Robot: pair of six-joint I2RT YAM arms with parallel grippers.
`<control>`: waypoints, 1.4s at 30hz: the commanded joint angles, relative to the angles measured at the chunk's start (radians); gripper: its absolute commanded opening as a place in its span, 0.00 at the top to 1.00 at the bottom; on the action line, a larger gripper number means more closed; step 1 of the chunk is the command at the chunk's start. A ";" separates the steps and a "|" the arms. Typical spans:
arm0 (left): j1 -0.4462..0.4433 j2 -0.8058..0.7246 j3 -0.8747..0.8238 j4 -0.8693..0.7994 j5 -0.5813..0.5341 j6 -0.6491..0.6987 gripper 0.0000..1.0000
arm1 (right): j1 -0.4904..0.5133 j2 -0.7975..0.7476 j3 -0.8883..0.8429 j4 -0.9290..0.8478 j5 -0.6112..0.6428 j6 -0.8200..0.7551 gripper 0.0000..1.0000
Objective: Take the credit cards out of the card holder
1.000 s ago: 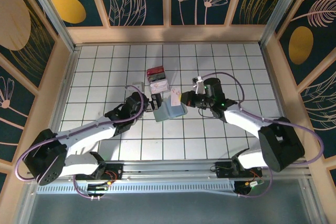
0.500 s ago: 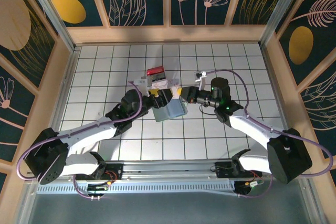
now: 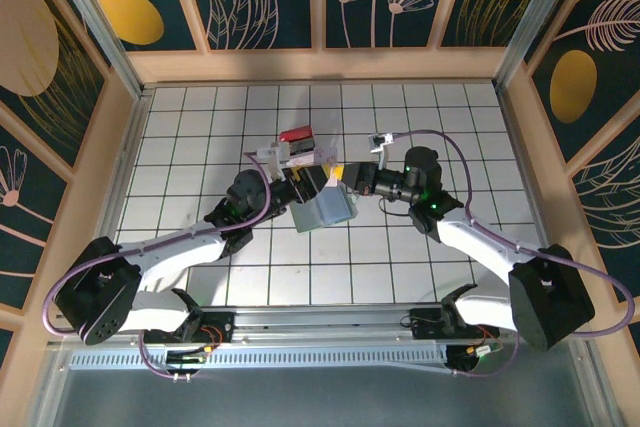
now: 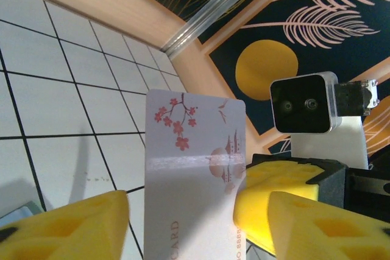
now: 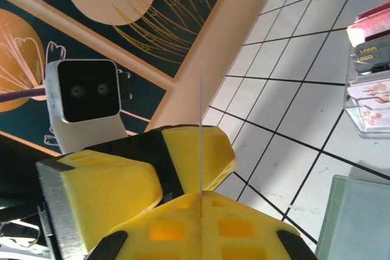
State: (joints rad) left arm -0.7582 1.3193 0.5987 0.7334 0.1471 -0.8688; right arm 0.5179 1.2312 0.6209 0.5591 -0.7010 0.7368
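Fingers of right gripper (image 5: 201, 202) clenched on white blossom-printed plastic card (image 4: 195, 162); left gripper (image 4: 198, 217) fingers spread either side of it, not touching. Pale blue-grey soft card holder (image 3: 325, 209) lies just nearer.

On the left wrist camera I read the letters "ARD", the tail of a word, running sideways along the blossom-printed card (image 4: 195, 175). Orange digits sit beside them, too clipped to read. On the right wrist camera, a dark card (image 5: 373, 53) says "LOGO" twice.
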 commanded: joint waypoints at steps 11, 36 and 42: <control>0.013 0.004 -0.011 0.106 0.068 -0.011 0.70 | -0.005 0.028 -0.013 0.137 -0.074 0.048 1.00; 0.170 -0.084 0.231 -0.565 0.024 0.749 1.00 | -0.007 -0.165 0.069 -0.332 0.268 -0.210 0.34; 0.211 0.030 0.362 -0.697 0.078 0.960 1.00 | -0.010 -0.240 0.075 -0.413 0.395 -0.224 0.01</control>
State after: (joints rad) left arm -0.5667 1.3025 0.9043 0.1528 0.1802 -0.0845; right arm 0.5102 1.0248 0.6670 0.2062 -0.3996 0.5411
